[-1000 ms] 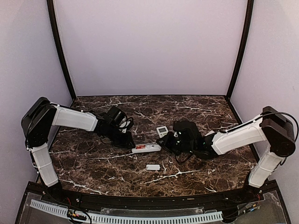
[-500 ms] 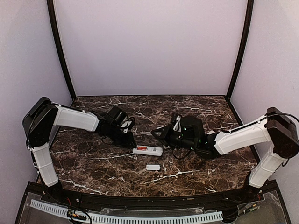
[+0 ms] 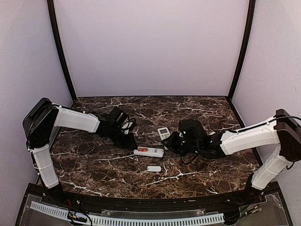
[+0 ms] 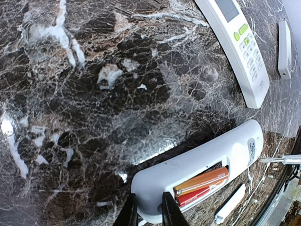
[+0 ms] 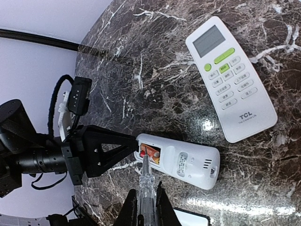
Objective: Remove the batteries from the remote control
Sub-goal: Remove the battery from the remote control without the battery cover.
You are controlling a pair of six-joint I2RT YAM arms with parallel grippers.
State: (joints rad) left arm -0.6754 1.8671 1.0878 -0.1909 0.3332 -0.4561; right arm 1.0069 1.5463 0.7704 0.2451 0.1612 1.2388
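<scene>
Presently the step in hand is prising the cells from the open remote [image 4: 188, 162], which lies face down on the marble table [image 4: 84, 103], bay uppermost. Noted: the left gripper [image 4: 148, 210] pinches the remote's near end, bracing it. The right gripper [image 5: 146, 207] is pressed together on a clear-handled screwdriver [image 5: 145, 181], tip in the air near the remote's far end, still short of the bay.

Recommended: seat the tip under one end of the upper cell and lever gently upward, not along the casing, with the left holding the body flat. A slip would likely skate the remote or flick a cell away.

Count:
- batteries [image 4: 202, 181]: two, orange and red, side by side in the bay
- remotes: two, the second a TCL remote [image 5: 230, 80], face up nearby
- loose white covers: two, the near cover [image 4: 230, 207] just beside the open remote, the far cover [image 4: 284, 44] beyond the TCL remote
- screwdriver: one
</scene>
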